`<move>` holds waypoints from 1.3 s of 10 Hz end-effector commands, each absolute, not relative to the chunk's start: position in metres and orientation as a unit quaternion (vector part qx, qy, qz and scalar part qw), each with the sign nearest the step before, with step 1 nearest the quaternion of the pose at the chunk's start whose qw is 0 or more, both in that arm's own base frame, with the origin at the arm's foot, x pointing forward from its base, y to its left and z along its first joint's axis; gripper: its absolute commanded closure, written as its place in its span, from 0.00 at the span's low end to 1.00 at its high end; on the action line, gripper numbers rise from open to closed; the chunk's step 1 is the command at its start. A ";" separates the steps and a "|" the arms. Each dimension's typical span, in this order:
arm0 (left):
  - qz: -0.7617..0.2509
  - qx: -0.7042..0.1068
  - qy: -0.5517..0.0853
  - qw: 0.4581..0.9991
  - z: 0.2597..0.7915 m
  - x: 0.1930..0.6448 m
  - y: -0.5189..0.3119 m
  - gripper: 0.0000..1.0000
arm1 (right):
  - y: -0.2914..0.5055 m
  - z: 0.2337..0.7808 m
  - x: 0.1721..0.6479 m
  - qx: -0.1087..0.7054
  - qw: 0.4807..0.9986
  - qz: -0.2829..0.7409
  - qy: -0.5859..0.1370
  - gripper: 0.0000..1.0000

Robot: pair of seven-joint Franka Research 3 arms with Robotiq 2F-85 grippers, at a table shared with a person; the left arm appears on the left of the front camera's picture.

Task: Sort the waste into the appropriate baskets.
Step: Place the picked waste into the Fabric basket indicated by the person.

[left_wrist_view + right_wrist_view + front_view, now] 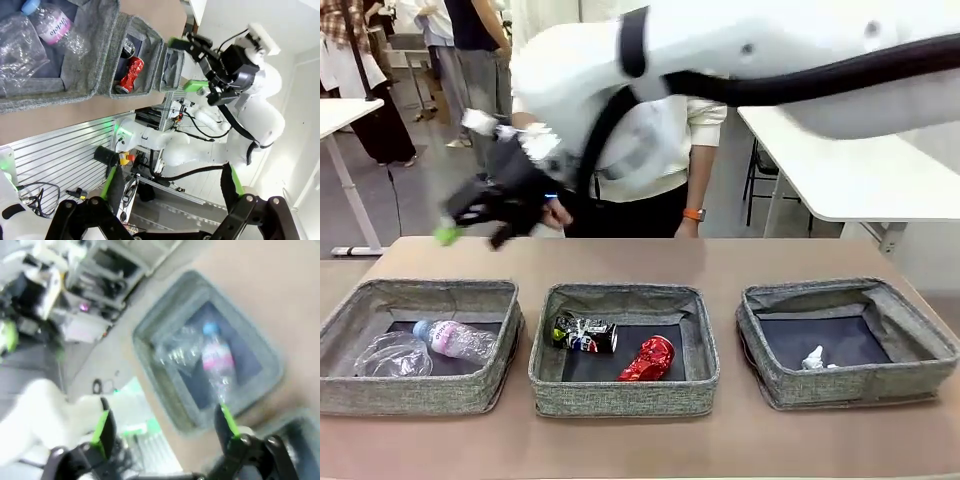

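Note:
Three grey baskets stand in a row. The left basket [420, 393] holds the clear bottle [455, 340] and the crumpled clear plastic [392, 355]. In the middle basket [620, 397] lie the dark printed can [585, 333] and the red can [648, 358]. The paper wad [813, 358] sits in the right basket [850, 385]. My right gripper [475, 235] hangs open and empty above the table's far left, beyond the left basket; its wrist view, blurred, looks down on the bottle [216, 360]. My left gripper [170, 168] is open and empty, well away from the baskets.
A person [695, 150] stands at the far edge, one hand [556, 214] close behind my right gripper. My right arm [770, 60] spans the picture above the baskets. White tables [860, 170] flank the scene. Bare brown table [720, 260] lies beyond the baskets.

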State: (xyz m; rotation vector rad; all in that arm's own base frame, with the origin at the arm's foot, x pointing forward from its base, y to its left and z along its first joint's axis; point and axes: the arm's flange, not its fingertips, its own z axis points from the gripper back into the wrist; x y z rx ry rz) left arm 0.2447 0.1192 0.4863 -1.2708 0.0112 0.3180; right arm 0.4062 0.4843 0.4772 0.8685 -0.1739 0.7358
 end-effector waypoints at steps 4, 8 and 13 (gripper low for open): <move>0.144 -0.597 0.000 0.789 0.488 0.244 0.119 0.00 | 0.275 0.486 0.361 0.442 0.855 0.271 0.018 0.00; 0.148 -0.591 0.005 0.793 0.486 0.245 0.120 0.00 | 0.284 0.502 0.368 0.492 0.815 0.305 -0.032 0.00; 0.114 -0.668 -0.004 0.735 0.496 0.245 0.062 0.00 | 0.066 0.531 0.355 0.630 0.748 0.199 -0.059 0.00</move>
